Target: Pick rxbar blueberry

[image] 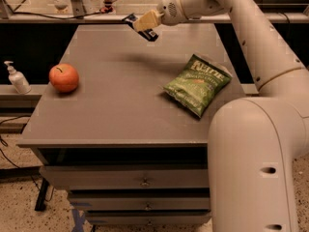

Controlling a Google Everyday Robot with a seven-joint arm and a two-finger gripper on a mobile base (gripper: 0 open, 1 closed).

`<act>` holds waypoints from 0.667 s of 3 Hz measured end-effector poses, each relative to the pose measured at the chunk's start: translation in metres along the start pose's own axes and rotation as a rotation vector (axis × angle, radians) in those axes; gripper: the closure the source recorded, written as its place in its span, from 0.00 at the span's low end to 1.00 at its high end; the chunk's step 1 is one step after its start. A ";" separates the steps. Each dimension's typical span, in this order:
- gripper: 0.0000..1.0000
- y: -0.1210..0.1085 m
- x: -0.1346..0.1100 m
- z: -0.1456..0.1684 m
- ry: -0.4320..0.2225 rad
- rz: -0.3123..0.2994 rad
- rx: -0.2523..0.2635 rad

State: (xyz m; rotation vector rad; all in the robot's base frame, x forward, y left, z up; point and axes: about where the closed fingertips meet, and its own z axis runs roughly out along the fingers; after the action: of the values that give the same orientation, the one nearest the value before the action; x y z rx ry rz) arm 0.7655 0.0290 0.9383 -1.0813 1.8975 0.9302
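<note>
At the upper middle of the frame, the gripper [146, 21] pinches the rxbar blueberry [151, 34], holding it in the air over the far edge of the counter [120, 110]. A green chip bag [197, 84] lies right of centre on the counter and an apple [63, 77] sits at its left.

Smooth plastic end effector [143, 23] above matt table [120, 98]

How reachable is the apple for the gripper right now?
Probably not: the gripper, above the far edge of the table, is shut on the rxbar. Nothing stands around the apple, though.
</note>
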 end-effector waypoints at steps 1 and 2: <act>1.00 0.011 0.002 -0.003 -0.044 0.088 -0.058; 1.00 0.025 -0.004 -0.002 -0.087 0.162 -0.125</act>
State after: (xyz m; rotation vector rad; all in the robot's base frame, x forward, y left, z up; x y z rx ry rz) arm 0.7440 0.0380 0.9482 -0.9526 1.8964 1.1820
